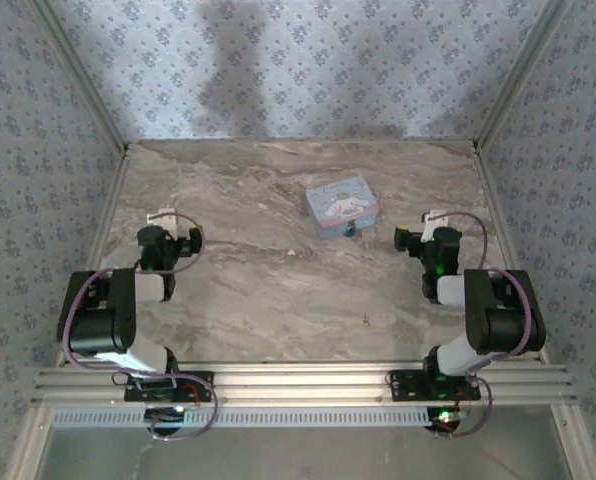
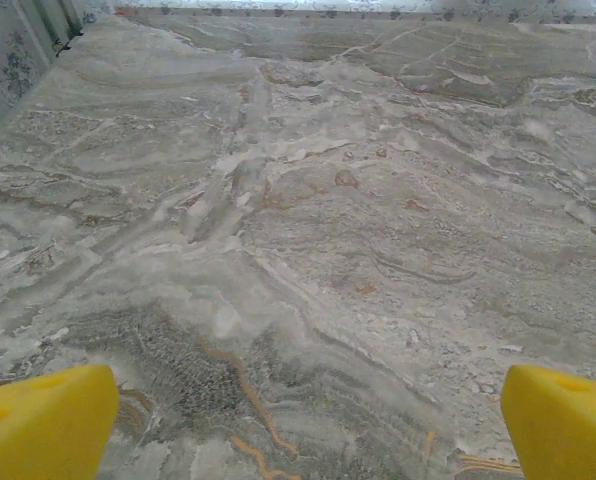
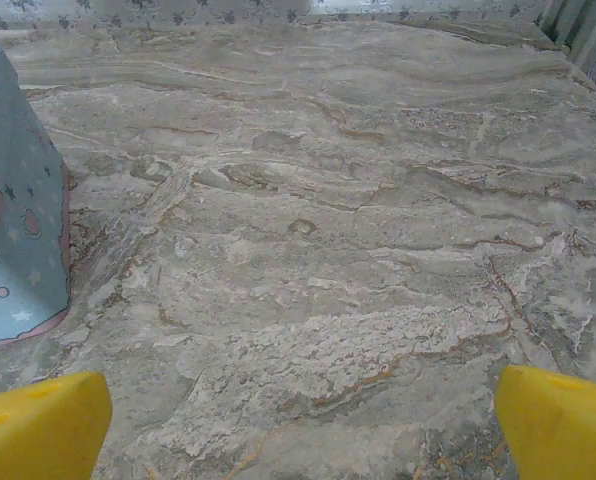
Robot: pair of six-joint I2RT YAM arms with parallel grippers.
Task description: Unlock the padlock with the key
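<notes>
at the near edge of the pale blue rectangular tin with a cartoon print [image 1: 342,205], on the side facing the arms, hangs a tiny dark padlock [image 1: 350,229], touching the tin's wall; it's too small from here to tell which way its long axis runs. nearer the arms than the tin, well apart from it on the grey veined marble table [image 1: 258,290], i can make out a dark speck [image 1: 366,320] that may be the thin dark key, though i wouldn't swear to it. the right gripper [image 3: 303,435] stands to the right of the tin with its yellow fingertips [image 3: 38,425] spread wide and nothing between them; the tin's corner sits ahead and to its left. the left gripper [image 2: 303,435] is well off to the tin's left, its jaws likewise wide apart and empty over bare marble. i'd say the right arm is clearly the nearer one to both the padlock and that speck, so whichever piece gets picked up first, the reach goes leftward from that claw.
</notes>
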